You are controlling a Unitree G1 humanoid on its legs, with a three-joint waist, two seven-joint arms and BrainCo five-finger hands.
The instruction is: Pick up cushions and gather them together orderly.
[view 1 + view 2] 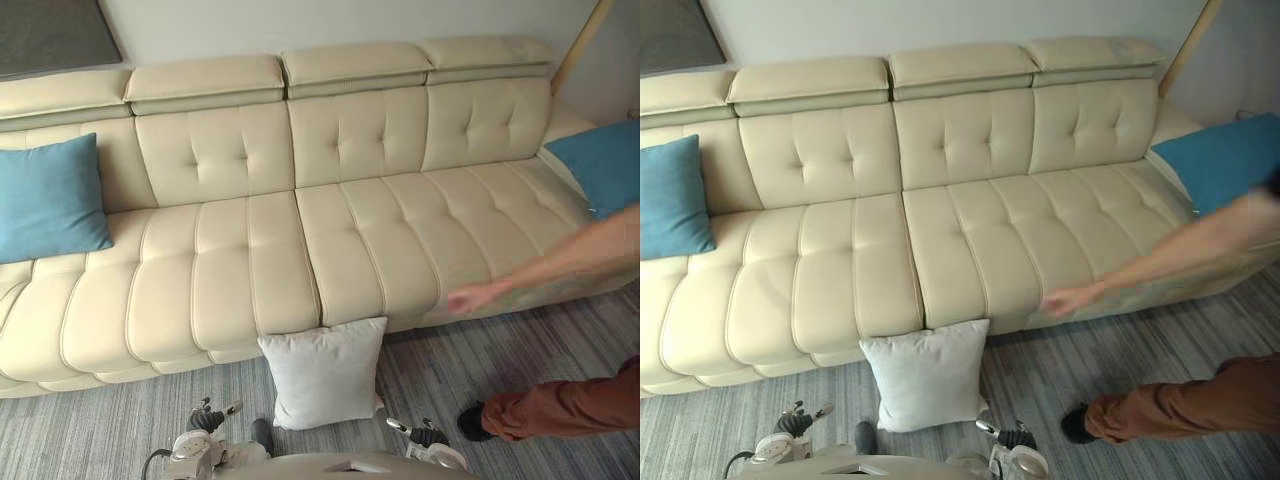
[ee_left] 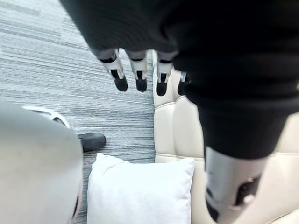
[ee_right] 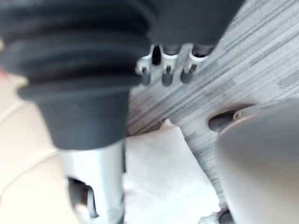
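A white cushion (image 1: 325, 372) stands on the floor, leaning against the sofa's front edge at the middle; it also appears as the white cushion (image 2: 140, 196) and white cushion (image 3: 163, 172) in the wrist views. One blue cushion (image 1: 50, 197) rests against the sofa's backrest at the far left. Another blue cushion (image 1: 605, 165) lies at the sofa's right end. My left hand (image 2: 139, 70) hangs low with straight fingers and holds nothing, short of the white cushion. My right hand (image 3: 167, 70) hangs the same way, fingers relaxed and empty.
The long cream sofa (image 1: 300, 230) spans the view, on a grey striped carpet (image 1: 100, 430). A person's arm (image 1: 545, 268) reaches in from the right over the seat's front edge. The person's leg and dark shoe (image 1: 475, 420) stand on the carpet right of the white cushion.
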